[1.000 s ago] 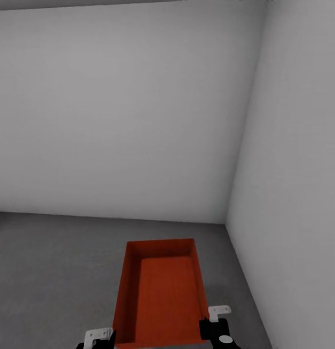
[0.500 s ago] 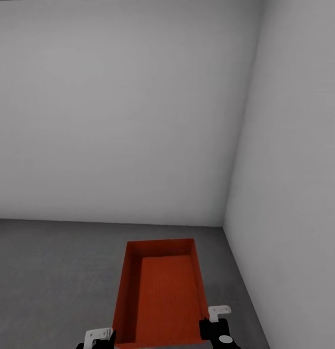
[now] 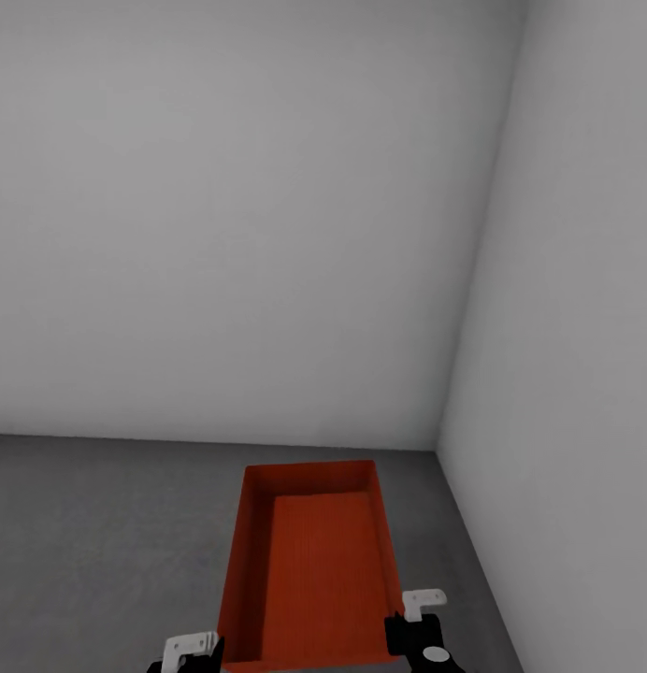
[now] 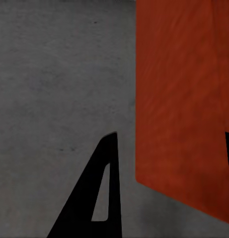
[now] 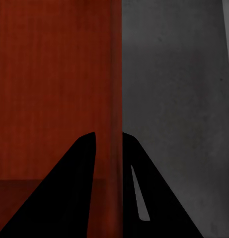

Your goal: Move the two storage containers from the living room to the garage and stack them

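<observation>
One red-orange storage container [image 3: 314, 570] hangs open-top just above the dark grey garage floor [image 3: 99, 523], low in the head view between my two grippers. My right gripper [image 3: 412, 619] is at its near right corner. In the right wrist view the right gripper [image 5: 108, 135] is shut on the container's thin side wall [image 5: 117, 74], one finger inside and one outside. My left gripper [image 3: 197, 647] is at the near left corner. In the left wrist view the left gripper [image 4: 171, 136] has its fingers wide apart, and the container's outer side [image 4: 184, 99] stands clear of the left finger [image 4: 107, 188].
A plain white-grey wall [image 3: 221, 234] stands ahead and a second wall [image 3: 585, 374] closes the right side; they meet in a corner just beyond the container. Bare speckled concrete [image 4: 54, 74] stretches to the left.
The whole head view has shifted: the line where wall meets floor sits lower in the picture and the corner has moved slightly right. The container and both grippers keep their places in the picture.
</observation>
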Available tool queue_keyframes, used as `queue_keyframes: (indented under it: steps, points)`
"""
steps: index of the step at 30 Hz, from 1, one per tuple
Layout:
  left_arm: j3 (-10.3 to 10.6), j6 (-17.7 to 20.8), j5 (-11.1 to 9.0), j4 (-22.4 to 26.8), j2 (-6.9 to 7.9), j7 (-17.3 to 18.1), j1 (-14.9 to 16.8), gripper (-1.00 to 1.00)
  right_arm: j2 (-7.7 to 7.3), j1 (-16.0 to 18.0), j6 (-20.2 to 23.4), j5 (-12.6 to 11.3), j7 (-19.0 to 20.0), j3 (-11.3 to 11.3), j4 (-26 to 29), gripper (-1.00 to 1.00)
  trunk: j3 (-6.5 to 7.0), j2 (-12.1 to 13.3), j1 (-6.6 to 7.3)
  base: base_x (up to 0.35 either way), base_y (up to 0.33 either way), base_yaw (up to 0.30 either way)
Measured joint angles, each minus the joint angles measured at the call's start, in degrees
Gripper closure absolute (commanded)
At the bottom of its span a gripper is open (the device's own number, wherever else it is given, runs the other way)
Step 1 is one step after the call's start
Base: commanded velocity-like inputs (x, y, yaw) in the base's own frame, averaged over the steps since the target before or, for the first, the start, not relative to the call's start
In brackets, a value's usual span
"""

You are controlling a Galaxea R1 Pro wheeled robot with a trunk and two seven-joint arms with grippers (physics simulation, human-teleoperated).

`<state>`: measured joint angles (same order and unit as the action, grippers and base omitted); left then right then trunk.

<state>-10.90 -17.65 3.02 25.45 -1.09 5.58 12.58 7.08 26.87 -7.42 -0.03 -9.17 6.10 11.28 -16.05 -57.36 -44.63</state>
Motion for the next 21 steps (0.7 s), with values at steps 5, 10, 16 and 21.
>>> queue_keyframes:
  steps: [5, 10, 16, 21]
  points:
    - [0.0, 0.0, 0.0, 0.0, 0.02, 0.0, 0.0, 1.0, 0.02, 0.0, 0.0, 0.0, 0.0, 0.0, 0.0, 1.0, 0.0, 0.0, 0.0, 0.345, 0.0, 0.0]
    - [0.0, 0.0, 0.0, 0.0, 0.01, 0.0, 0.0, 1.0, 0.01, 0.0, 0.0, 0.0, 0.0, 0.0, 0.0, 1.0, 0.0, 0.0, 0.0, 0.345, 0.0, 0.0]
    - [0.0, 0.0, 0.0, 0.0, 0.0, 0.0, 0.0, 1.0, 0.0, 0.0, 0.0, 0.0, 0.0, 0.0, 0.0, 1.0, 0.0, 0.0, 0.0, 0.345, 0.0, 0.0]
    - [0.0, 0.0, 0.0, 0.0, 0.01, 0.0, 0.0, 1.0, 0.0, 0.0, 0.0, 0.0, 0.0, 0.0, 0.0, 1.0, 0.0, 0.0, 0.0, 0.345, 0.0, 0.0]
